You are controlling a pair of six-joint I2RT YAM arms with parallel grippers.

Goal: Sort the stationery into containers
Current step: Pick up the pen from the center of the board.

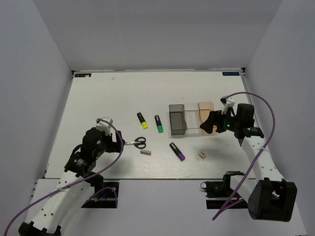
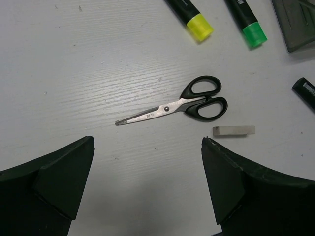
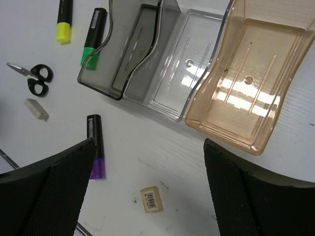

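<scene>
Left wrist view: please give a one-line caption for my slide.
Open left gripper hovers near closed scissors and a grey block on the white table.

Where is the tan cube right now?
The tan cube lies on the table right of centre in the top view, just right of the purple highlighter and in front of the tan-orange box.

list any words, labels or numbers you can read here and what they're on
Nothing reads clearly.
scissors: small stamp on the blade by the pivot, too blurred.
purple highlighter: white print on the barrel, too small.
green highlighter: white print on the barrel, too small.
tan cube: barcode sticker, digits too small.
blue stickers at both far corners: unreadable.
</scene>
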